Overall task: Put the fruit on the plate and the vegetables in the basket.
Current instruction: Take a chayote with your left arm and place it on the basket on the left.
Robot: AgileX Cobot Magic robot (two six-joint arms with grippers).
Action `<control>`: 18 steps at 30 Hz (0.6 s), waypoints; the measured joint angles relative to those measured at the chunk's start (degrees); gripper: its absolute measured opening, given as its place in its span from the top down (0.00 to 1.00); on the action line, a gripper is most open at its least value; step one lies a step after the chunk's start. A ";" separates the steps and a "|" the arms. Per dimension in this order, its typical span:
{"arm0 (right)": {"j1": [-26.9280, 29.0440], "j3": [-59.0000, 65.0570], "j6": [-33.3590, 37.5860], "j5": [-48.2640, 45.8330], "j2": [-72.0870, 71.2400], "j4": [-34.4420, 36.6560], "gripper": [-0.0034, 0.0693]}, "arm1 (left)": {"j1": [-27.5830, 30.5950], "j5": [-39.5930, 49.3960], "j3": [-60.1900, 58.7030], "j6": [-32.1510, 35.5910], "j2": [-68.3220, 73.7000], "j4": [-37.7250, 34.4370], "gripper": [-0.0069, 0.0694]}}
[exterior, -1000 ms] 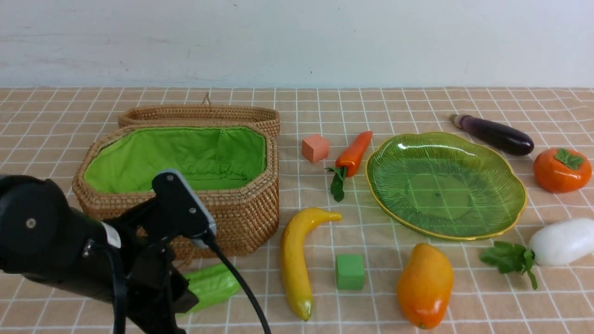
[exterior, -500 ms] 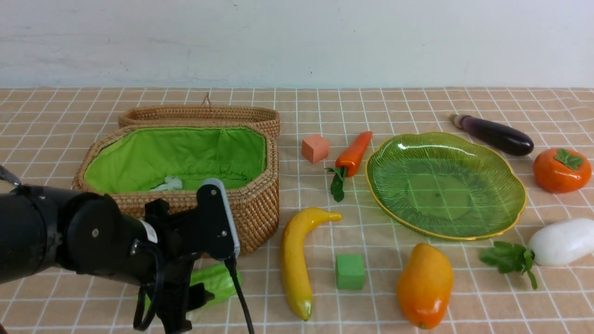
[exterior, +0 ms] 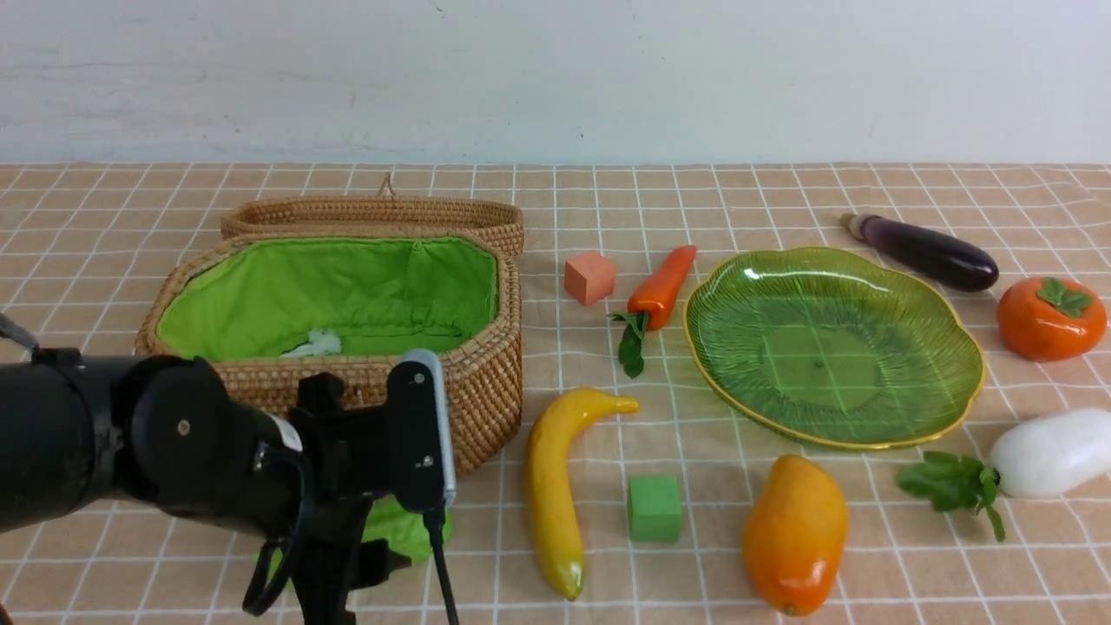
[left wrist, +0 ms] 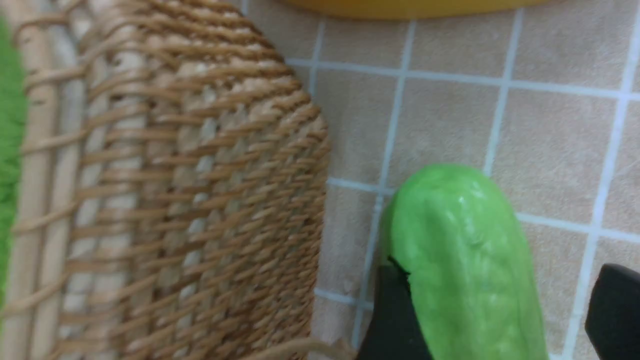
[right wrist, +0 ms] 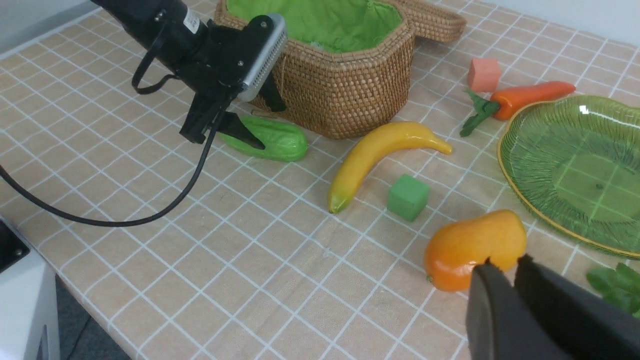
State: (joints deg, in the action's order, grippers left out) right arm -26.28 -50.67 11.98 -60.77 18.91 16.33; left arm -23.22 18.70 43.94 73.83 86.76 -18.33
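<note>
cucumber: flat on the cloth, just beside the basket near wall; apparently not lifted.
left gripper: down over the cucumber, jaws wide, one each side. One finger touches its flank, the other stands clear.
basket: lid back, green lining exposed, no vegetable inside.
plate: no fruit on it. The banana and mango lie on the cloth.
right gripper: shows only in its own wrist view, near the mango, fingers close together, holding nothing.
step (judged): grasp of the first vegetable; task barely begun.
next (judged): close on the cucumber, lift above the basket rim, then carry over the lining. The wall is very near, so rise straight up first.
</note>
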 joint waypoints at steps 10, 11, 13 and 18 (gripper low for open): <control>0.00 0.00 -0.09 0.00 0.00 0.85 0.85 | 0.00 -3.59 0.24 2.91 5.36 -1.07 0.28; 0.00 0.00 -0.09 -0.07 0.00 1.02 0.85 | 0.00 -3.41 0.55 2.91 5.83 -1.07 0.29; 0.00 0.00 -0.09 -0.18 0.00 1.19 0.85 | 0.00 -2.57 0.89 2.91 6.12 -1.07 0.30; 0.00 0.00 -0.09 -0.18 0.00 1.23 0.84 | 0.00 0.68 1.54 3.04 6.00 -1.07 0.38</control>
State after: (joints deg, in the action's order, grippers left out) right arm -26.28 -50.67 11.89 -60.95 18.91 17.56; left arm -23.22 19.39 45.47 76.87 92.76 -19.40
